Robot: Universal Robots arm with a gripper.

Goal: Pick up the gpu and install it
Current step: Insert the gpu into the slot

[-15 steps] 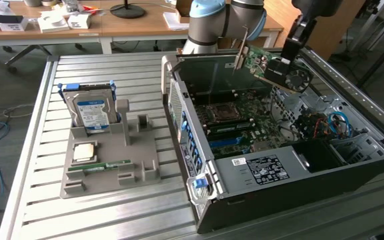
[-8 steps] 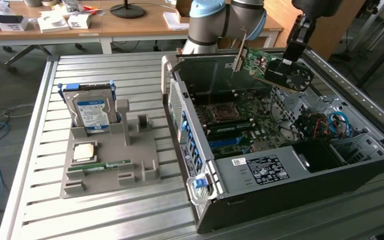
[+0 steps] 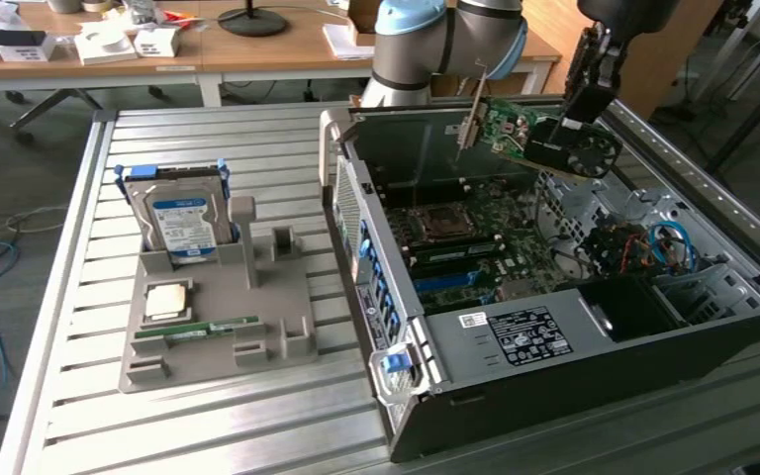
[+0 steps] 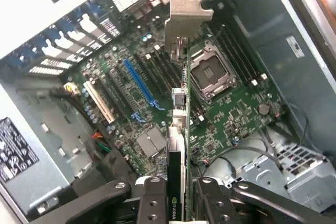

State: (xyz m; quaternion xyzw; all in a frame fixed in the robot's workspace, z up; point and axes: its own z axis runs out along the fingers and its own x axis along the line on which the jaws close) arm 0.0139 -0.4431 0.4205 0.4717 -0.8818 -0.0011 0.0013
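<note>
The gpu (image 3: 545, 139), a dark card with a fan and a pale metal bracket (image 3: 471, 111) at one end, hangs above the open computer case (image 3: 486, 336). My gripper (image 3: 576, 111) is shut on its fan end from above. In the wrist view the gpu (image 4: 180, 145) is edge-on between my fingers (image 4: 153, 199), and its bracket (image 4: 187, 20) is at the card's far end. Below the card lies the green motherboard (image 4: 231, 114) with a blue slot (image 4: 139, 83) and the processor socket (image 4: 210, 72). The card is clear of the board.
A grey parts tray (image 3: 274, 317) sits on the slatted metal table (image 3: 76, 297) at the exterior view's left, holding a blue-labelled hard drive (image 3: 185, 220), a processor chip (image 3: 166, 300) and a green memory stick (image 3: 195, 329). Cables (image 3: 657, 247) and drive cages fill the case's right end.
</note>
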